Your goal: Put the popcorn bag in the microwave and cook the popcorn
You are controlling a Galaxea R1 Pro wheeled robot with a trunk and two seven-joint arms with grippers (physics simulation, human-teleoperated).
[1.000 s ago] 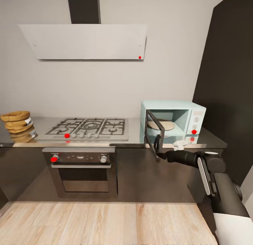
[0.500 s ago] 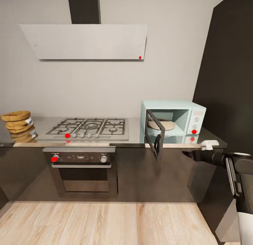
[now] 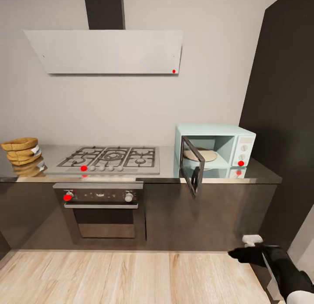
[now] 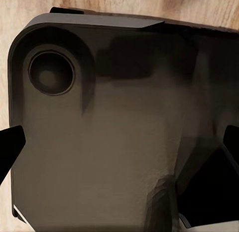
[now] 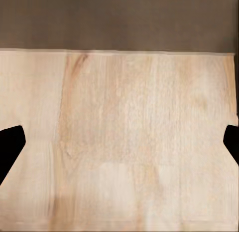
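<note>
The microwave [image 3: 214, 150] stood on the surface [image 3: 257, 173] with its door [image 3: 192, 170] swung wide, ready to take the bag [image 3: 20, 150], which sat well apart at the far left end, past the hob [image 3: 109, 159]. The right tool [image 3: 239, 254] hung low over the floor [image 3: 131, 275], clear of the door, fingers spread with nothing between them. The left tool [image 4: 119, 147] faced the robot's dark base, fingers likewise parted and empty.
</note>
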